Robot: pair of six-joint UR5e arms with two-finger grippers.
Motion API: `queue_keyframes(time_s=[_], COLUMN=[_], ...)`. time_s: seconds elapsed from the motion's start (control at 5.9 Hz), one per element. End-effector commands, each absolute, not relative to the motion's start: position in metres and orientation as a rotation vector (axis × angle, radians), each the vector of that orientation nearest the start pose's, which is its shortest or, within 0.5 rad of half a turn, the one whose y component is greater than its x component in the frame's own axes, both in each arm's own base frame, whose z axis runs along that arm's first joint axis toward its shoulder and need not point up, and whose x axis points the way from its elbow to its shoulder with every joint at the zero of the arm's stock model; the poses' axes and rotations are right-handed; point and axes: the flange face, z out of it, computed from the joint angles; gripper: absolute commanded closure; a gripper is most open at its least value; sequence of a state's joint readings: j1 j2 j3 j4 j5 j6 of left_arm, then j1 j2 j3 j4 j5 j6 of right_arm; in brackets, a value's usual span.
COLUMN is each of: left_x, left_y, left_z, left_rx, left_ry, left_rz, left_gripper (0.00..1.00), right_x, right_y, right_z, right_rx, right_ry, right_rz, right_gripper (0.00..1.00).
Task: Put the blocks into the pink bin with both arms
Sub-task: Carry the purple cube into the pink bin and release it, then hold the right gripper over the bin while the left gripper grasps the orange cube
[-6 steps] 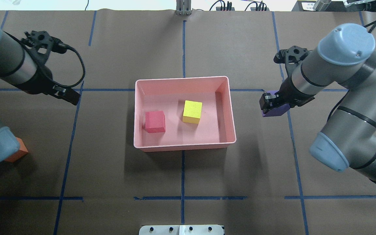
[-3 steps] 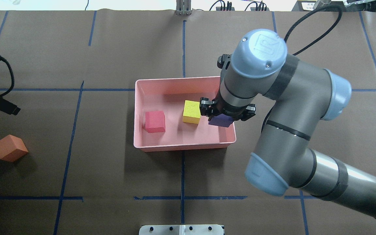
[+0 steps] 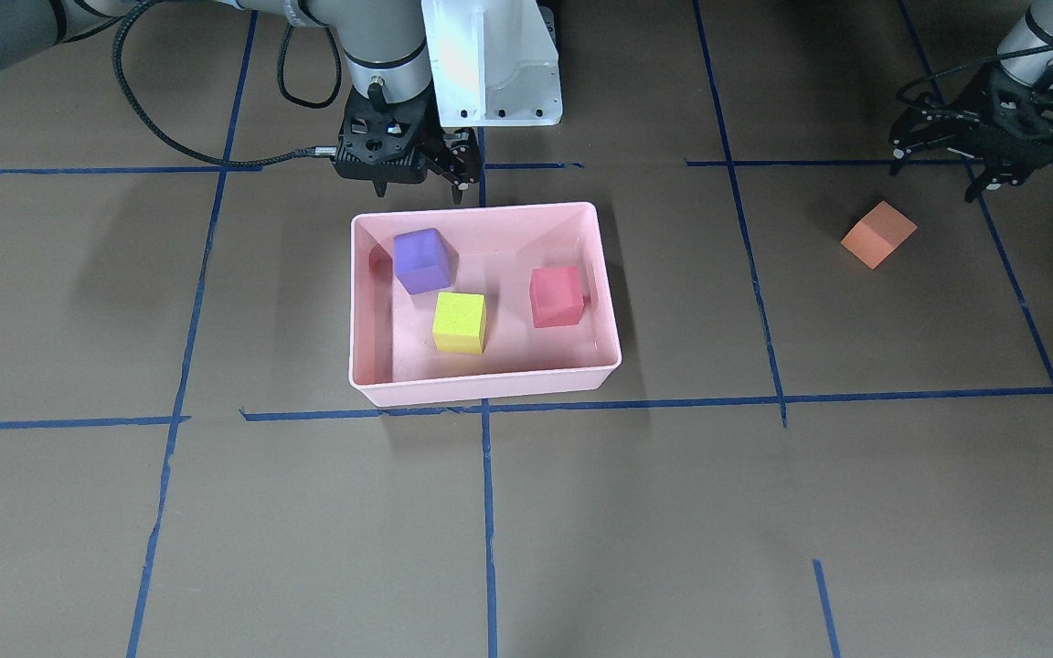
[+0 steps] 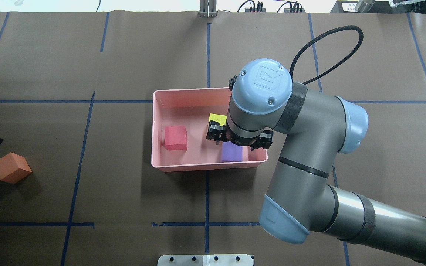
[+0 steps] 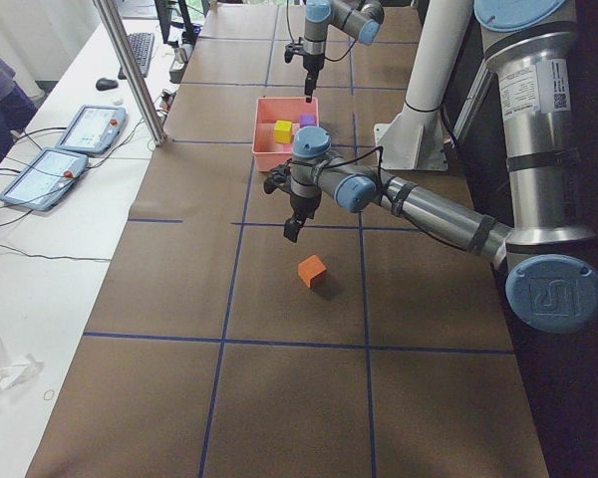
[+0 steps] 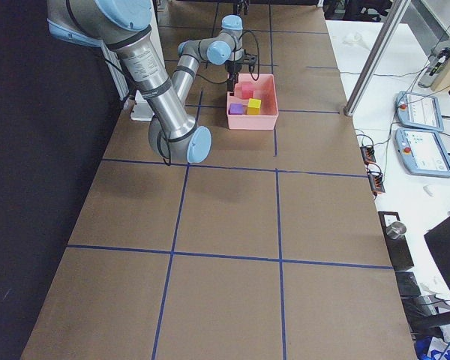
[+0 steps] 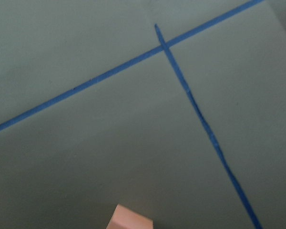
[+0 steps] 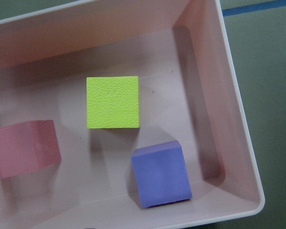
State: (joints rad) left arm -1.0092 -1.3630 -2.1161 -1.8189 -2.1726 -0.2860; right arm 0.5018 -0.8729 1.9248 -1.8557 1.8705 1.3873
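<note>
Currently red-pink cube (image 4: 176, 137), yellow-green cube (image 3: 459, 322) and purple cube (image 3: 420, 260) lie in the pink bin (image 4: 183, 91); right jaws hang wide, empty, above it. Orange cube (image 4: 11, 168) sits skewed on the desk (image 4: 124, 55), well left; left jaws wide, near it. Likely light, soft foam: pinch opposite flat faces, clear the thin rim, drop far-left.

Four blocks are counted: one red-pink block (image 3: 556, 296), one purple block (image 3: 421, 260), one yellow-green block (image 3: 459, 322), one orange block (image 3: 877, 235). One pink bin (image 3: 481, 386) is recorded. Two arms are counted: left arm (image 5: 429, 207), right arm (image 4: 309, 122). One white pedestal (image 3: 490, 64) is noted. Two touchscreen pendants (image 5: 90, 127) (image 5: 42, 177) are logged.
</note>
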Motion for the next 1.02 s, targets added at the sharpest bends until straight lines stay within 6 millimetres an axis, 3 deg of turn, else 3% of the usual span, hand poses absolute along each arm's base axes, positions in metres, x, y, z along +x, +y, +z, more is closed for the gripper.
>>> queue_keyframes(time_s=[0.0,0.17,0.34,0.51,0.85], left_x=[0.171,0.177,0.187,0.209,0.227], left_y=[-0.394,-0.398,-0.394,-0.384,-0.374], left_z=[0.515,0.553,0.555,0.555,0.56], left_rx=[0.374,0.423,0.426,0.405,0.376], left_ry=[0.798,0.816,0.826,0.841,0.851], left_rz=[0.547,0.576,0.603,0.656,0.695], left_gripper=[0.0,0.0,0.0,0.0,0.0], right_x=[-0.455,-0.452,-0.452,-0.451,-0.45], right_y=[-0.37,-0.369,-0.369,-0.371,-0.37], right_z=[0.158,0.164,0.165,0.166,0.174], right_rx=[0.021,0.022,0.021,0.022,0.019], right_ry=[-0.828,-0.822,-0.819,-0.818,-0.807], right_rz=[0.128,0.124,0.124,0.126,0.123], right_gripper=[0.0,0.0,0.0,0.0,0.0])
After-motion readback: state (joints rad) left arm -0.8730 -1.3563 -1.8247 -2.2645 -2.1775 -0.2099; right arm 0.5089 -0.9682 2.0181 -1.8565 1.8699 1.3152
